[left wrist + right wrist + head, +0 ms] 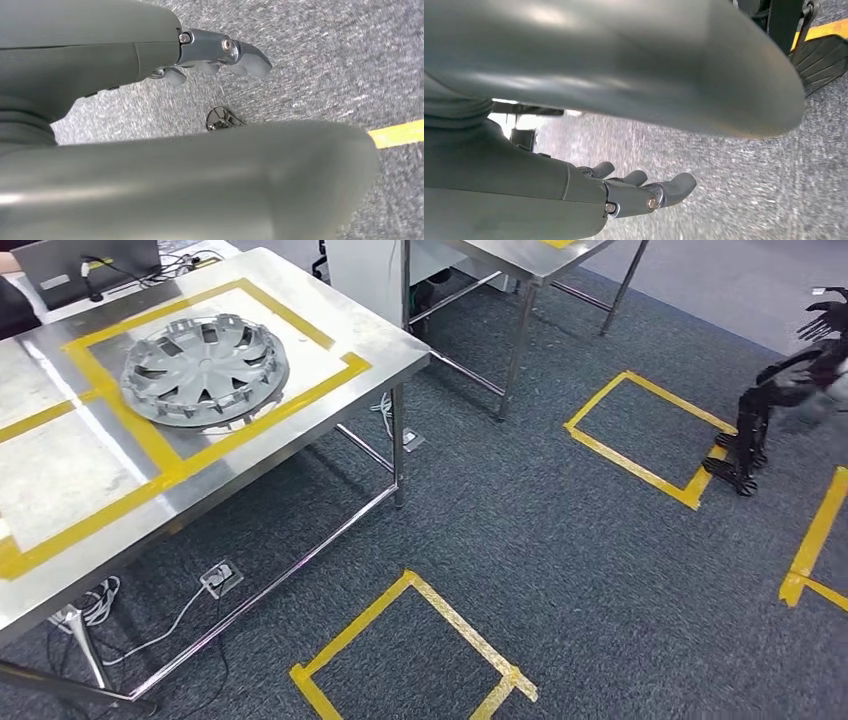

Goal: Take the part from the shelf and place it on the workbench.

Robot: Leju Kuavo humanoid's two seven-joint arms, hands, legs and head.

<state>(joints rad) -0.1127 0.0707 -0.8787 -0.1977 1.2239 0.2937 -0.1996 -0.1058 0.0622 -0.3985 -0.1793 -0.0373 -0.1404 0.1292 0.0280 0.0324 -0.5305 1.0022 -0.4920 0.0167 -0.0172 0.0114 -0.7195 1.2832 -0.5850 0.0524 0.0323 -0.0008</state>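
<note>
A silver wheel cover [204,368] lies flat on the steel workbench [60,480], inside a rectangle of yellow tape near the bench's far right corner. My left hand [150,60] hangs over grey carpet with its fingers [245,55] stretched out and nothing in it. My right hand [624,195] also hangs above the carpet, fingers [674,186] apart and holding nothing. Both hands are well away from the bench.
A second steel table [520,255] stands beyond the workbench with a gap between them. Yellow tape squares [650,430] [410,660] mark the carpet. A black legged machine [770,400] stands at the far right. A floor socket [221,577] with cables lies under the bench.
</note>
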